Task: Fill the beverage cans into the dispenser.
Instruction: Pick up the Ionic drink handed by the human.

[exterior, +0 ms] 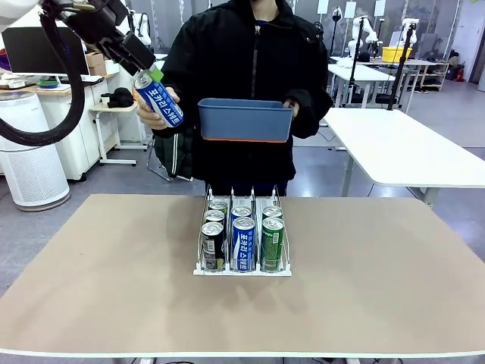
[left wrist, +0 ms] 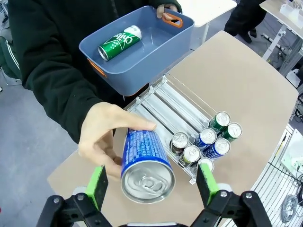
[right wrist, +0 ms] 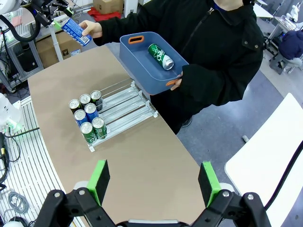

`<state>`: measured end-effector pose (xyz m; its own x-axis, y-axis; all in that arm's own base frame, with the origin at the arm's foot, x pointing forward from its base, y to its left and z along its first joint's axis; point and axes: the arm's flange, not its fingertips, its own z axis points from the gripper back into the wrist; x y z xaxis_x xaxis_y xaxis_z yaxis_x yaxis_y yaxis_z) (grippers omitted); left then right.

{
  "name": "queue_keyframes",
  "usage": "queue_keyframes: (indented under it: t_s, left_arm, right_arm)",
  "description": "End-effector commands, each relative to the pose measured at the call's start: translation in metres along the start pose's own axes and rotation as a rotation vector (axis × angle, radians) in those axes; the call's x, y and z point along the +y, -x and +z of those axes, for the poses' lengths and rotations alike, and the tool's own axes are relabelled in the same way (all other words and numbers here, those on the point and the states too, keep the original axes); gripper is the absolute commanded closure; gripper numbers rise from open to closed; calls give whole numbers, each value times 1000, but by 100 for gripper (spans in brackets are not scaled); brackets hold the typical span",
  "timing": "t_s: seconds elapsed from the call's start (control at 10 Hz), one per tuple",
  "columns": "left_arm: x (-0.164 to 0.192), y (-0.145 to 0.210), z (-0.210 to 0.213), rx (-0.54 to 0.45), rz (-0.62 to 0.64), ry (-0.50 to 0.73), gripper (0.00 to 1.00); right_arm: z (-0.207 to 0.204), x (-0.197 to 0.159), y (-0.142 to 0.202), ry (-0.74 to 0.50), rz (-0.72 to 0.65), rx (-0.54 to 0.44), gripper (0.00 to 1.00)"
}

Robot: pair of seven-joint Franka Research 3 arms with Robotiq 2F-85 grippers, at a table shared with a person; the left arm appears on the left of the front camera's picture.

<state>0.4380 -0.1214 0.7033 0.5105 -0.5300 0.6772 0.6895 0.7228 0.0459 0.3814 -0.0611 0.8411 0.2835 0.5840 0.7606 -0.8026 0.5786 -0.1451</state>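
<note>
Blue can [left wrist: 142, 161] inside left hand [left wrist: 151, 176], jaws wide apart; person's fingers [left wrist: 135, 125] hold can.

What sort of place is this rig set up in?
Probably a robotics lab or open workshop, not a shop. Plain white worktables stand behind the person, a monitor sits on a side desk, and loose cables lie beside the table.

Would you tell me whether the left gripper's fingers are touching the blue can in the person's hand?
Apart. The left wrist view shows the blue can between the open left gripper's fingers, with a plain gap on each side.
</note>
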Motion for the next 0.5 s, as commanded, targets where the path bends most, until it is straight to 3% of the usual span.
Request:
queue_keyframes:
  t_s: [0.0, 0.4]
  left_arm:
    - [-1, 2, -8, 2, 14, 19, 0]
    - [3, 6, -22, 21, 35, 21, 0]
  right_arm:
    - [0, 1, 0, -2, 1, -1, 0]
    - [0, 1, 0, -2, 1, -1, 0]
